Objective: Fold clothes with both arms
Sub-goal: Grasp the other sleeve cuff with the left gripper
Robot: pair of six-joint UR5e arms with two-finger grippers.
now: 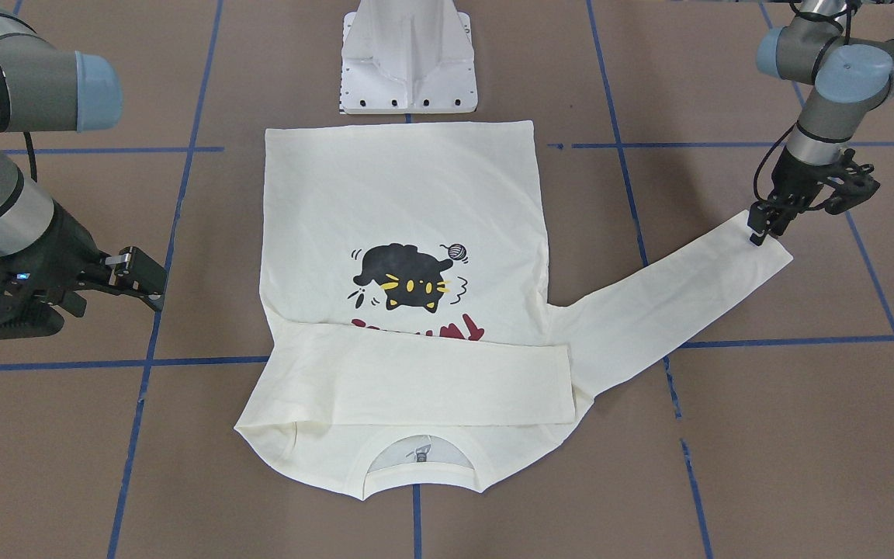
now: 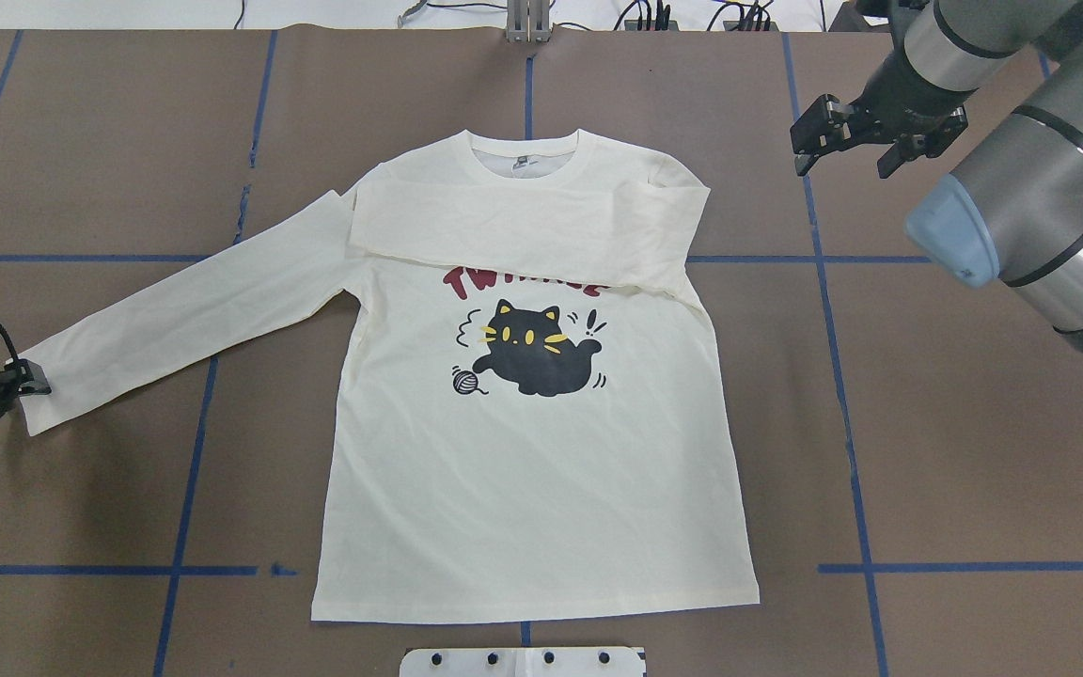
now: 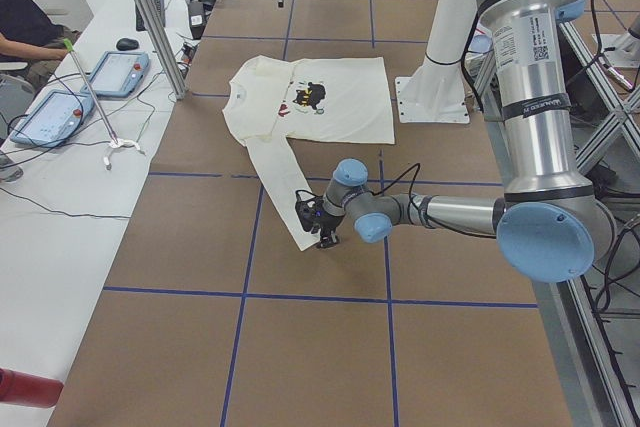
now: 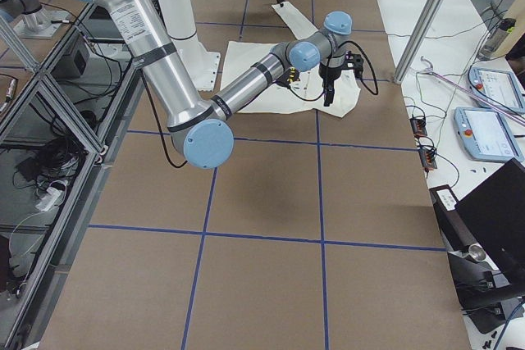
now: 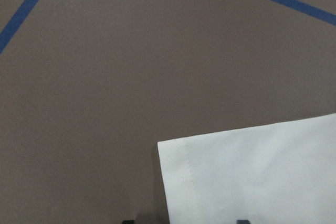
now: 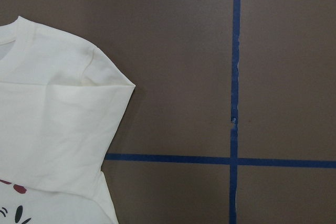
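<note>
Folding at mid-task: a cream long-sleeved T-shirt [image 2: 532,470] lies print-up at the middle of the table [image 2: 974,423], hem toward the robot's edge and collar toward the operators' edge. One sleeve [image 2: 523,226] is already laid flat across the chest, hiding part of the red lettering. The other sleeve [image 2: 175,320] runs out straight toward the table end on the robot's left.

The left gripper [image 1: 761,229] stands at that sleeve's cuff [image 5: 252,177]. In the wrist view its fingertips [image 5: 240,221] sit apart, with the cuff's corner and stitched edge between them, so the jaws appear spread and nothing is pinched yet. The right gripper [image 2: 840,155], jaws wide and holding nothing, hovers over bare table beside the shirt's shoulder, toward the operators' edge.

The step in hand looks to be the second sleeve fold. The next move likely calls for closing on both layers of the cuff, lifting it just clear, and carrying it across the chest to lie over the first sleeve.

The cuff sits well in from the table's end, and open brown surface surrounds it. The path inward crosses only cloth and blue tape lines [image 2: 824,310]. The white pedestal [image 1: 408,70] stands just beyond the hem, out of the sweep.
</note>
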